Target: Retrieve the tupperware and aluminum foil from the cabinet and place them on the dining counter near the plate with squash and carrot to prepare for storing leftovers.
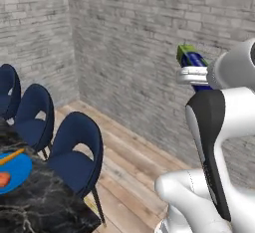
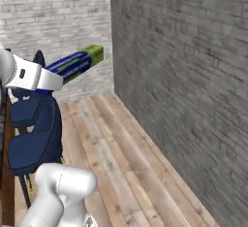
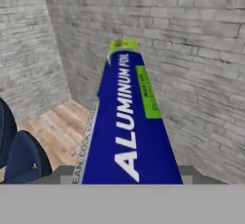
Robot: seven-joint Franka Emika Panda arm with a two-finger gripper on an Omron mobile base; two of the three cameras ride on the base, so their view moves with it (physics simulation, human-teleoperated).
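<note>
Foil carton, the aluminum foil (image 3: pixel 128 122), is clamped in the gripper (image 3: pixel 129 182), its long axis running straight out from the jaws toward twelve o'clock in the hand view. The plate (image 1: pixel 17 170) sits on the dining counter (image 1: pixel 45 204) at eight o'clock in the left base view. The fingertips are hidden under the carton; the squash (image 1: pixel 4 179) is cut off.

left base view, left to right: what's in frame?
plate with squash and carrot on the dining counter → blue stools → aluminum foil held up in the jaws.
</note>
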